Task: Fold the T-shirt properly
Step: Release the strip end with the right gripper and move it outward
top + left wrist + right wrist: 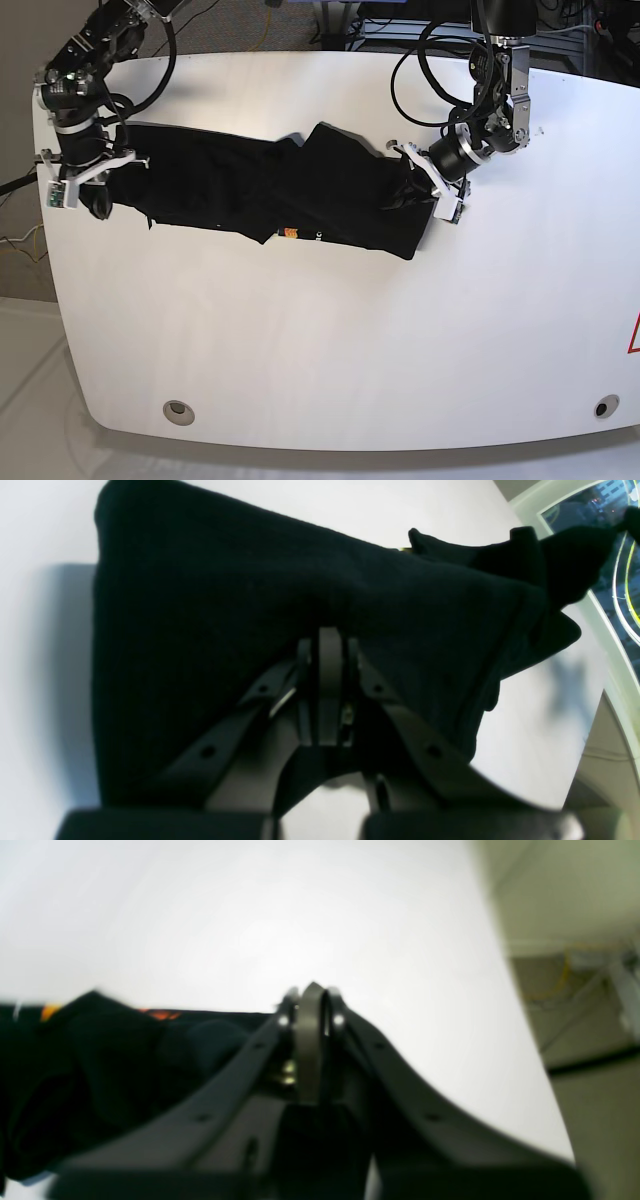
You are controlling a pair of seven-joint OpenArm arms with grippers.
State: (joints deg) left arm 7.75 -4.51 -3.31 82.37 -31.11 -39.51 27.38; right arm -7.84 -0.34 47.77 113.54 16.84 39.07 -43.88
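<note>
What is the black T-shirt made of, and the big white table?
T-shirt: looks like soft matte cloth, probably a cotton knit; it wrinkles and bunches into folds. Table: a smooth, hard white top with a slight sheen, maybe laminate or painted board; can't tell which.

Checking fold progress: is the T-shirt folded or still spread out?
Neither cleanly: the T-shirt lies bunched in a long wrinkled band across the table, stretched between both arms, no neat fold visible.
</note>
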